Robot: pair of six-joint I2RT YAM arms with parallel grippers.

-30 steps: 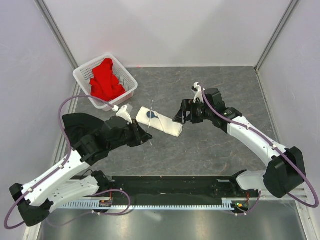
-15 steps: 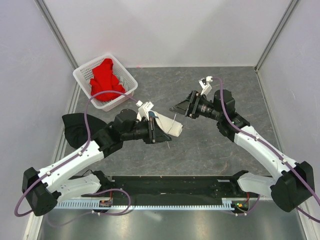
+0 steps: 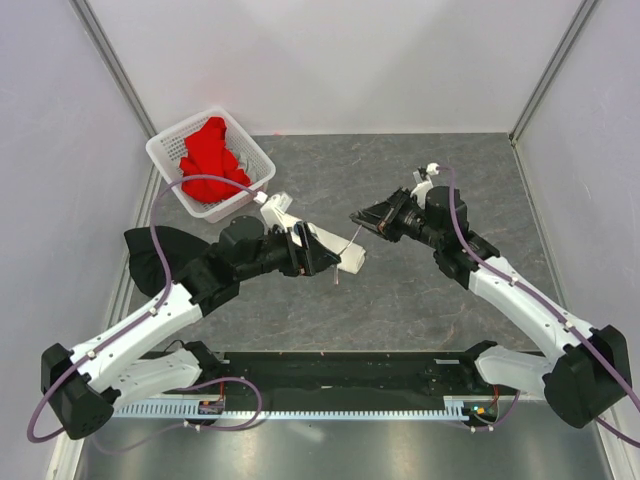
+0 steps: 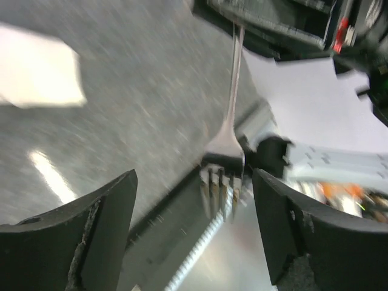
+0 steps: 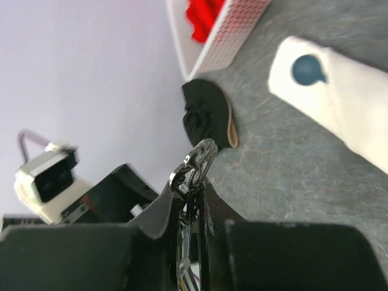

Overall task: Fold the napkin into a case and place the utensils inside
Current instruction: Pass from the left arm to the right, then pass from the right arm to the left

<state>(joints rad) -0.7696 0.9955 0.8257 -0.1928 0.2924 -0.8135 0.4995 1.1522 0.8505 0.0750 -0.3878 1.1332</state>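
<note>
The silver fork (image 3: pixel 341 268) hangs tilted over the table, tines low. My right gripper (image 3: pixel 358 218) is shut on its handle end (image 5: pixel 195 163). In the left wrist view the fork's tines (image 4: pixel 223 182) hang loose between the wide-open jaws of my left gripper (image 4: pixel 193 188), touching neither. Under the left gripper (image 3: pixel 322 258) lies the cream-white napkin (image 3: pixel 352 262), folded into a narrow case. The right wrist view shows that case (image 5: pixel 345 115) with the blue spoon's bowl (image 5: pixel 307 70) on its far end. From above, the spoon is hidden by my left arm.
A white perforated basket (image 3: pixel 165 150) with a red cloth (image 3: pixel 210 160) stands at the back left. A black cloth (image 3: pixel 160 250) lies at the left edge beside my left arm. Pale walls close in both sides and the back.
My left gripper has opened and let go of the fork. My right gripper has shut on the fork's handle. The left arm reached right over the napkin; the right gripper swung back.
</note>
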